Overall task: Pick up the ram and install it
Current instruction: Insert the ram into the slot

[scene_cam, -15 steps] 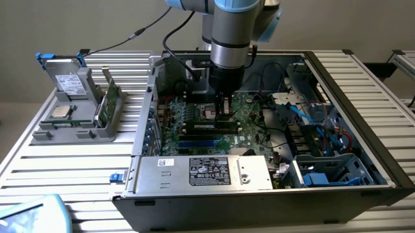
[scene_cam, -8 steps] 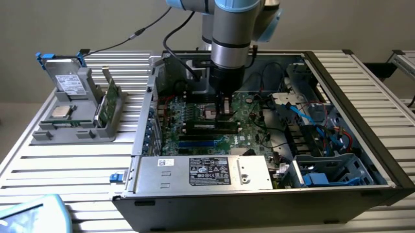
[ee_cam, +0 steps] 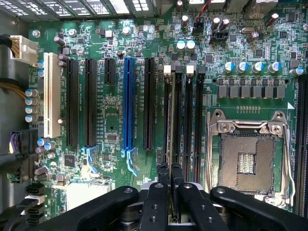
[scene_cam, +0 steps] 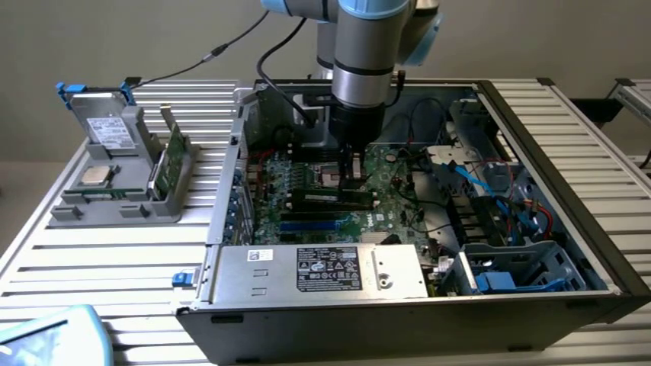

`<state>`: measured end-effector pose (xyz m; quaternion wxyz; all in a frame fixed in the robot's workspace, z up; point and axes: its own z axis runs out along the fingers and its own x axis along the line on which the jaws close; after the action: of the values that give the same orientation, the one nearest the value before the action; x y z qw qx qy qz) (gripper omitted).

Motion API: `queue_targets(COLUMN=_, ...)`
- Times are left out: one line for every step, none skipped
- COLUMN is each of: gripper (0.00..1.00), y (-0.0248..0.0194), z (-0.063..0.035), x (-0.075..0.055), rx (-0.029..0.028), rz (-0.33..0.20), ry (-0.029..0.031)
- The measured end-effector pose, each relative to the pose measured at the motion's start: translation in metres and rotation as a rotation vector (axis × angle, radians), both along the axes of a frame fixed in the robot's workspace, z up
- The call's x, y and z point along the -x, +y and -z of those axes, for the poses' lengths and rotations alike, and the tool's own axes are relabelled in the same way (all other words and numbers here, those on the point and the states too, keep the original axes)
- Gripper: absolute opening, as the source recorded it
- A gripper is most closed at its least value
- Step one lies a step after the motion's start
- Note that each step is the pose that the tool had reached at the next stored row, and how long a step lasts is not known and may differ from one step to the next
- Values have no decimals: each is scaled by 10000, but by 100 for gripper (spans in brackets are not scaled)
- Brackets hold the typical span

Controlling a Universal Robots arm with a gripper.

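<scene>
Hand [ee_cam: 171,174] pinched narrow on the ram [ee_cam: 169,125], held edge-on at the memory slots [ee_cam: 198,125] beside the empty CPU socket [ee_cam: 250,161]. Pickup looks done. Can't tell if it's fully seated.

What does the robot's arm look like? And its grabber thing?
The arm is a round silver-grey tube with light blue caps at its joints. A black cable runs beside it. The gripper is all black, with two slim flat fingers on jointed links dotted with small round screws.
</scene>
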<state>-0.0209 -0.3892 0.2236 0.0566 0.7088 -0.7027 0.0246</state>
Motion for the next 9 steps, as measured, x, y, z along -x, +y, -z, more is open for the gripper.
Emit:
queue_targets(gripper=13, y=2, z=0, x=0, rx=-1, rz=-1, ry=0)
queue_targets(gripper=13, y=2, z=0, x=0, rx=-2, rz=-1, ry=0)
queue_targets(gripper=13, y=2, z=0, x=1, rx=-1, rz=-1, ry=-1)
queue_targets(gripper=13, y=3, z=1, x=4, rx=-2, rz=-1, ry=-4)
queue_targets(gripper=13, y=3, z=1, x=10, rx=-4, rz=-2, ry=-4)
queue_targets(gripper=13, y=3, z=1, x=17, rx=-3, rz=-1, ry=-2)
queue_targets(gripper=13, y=3, z=1, x=25, rx=-2, rz=0, ry=-3)
queue_targets(gripper=13, y=3, z=1, x=35, rx=0, rz=0, ry=-5)
queue_targets(gripper=13, y=3, z=0, x=43, rx=8, rz=-1, ry=-7)
